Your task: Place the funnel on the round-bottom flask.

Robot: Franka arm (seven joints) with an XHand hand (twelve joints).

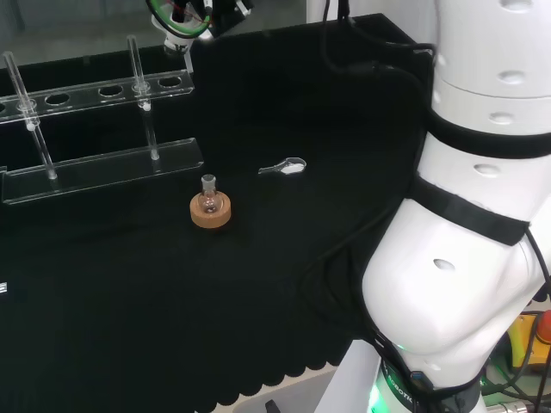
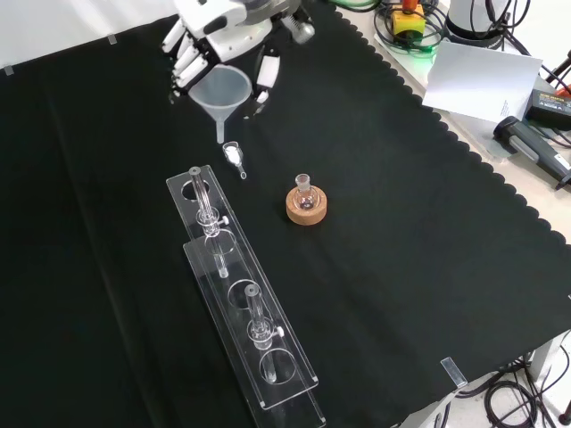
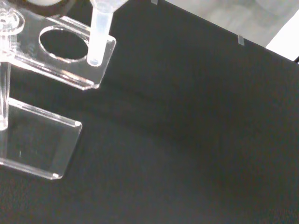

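front view, black and white hand (image 2: 210,36) grasping translucent plastic funnel (image 2: 222,93) above black cloth (image 2: 401,223), small clear round-bottom flask (image 2: 305,193) upright in cork ring stand (image 2: 306,208), clear acrylic tube rack (image 2: 243,303) with glass tubes, small clear scoop (image 2: 235,157) beside

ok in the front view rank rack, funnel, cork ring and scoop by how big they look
1. rack, by far the largest
2. funnel, held up in the hand, so nearness may inflate it
3. cork ring, clearly smaller than the funnel
4. scoop, smallest
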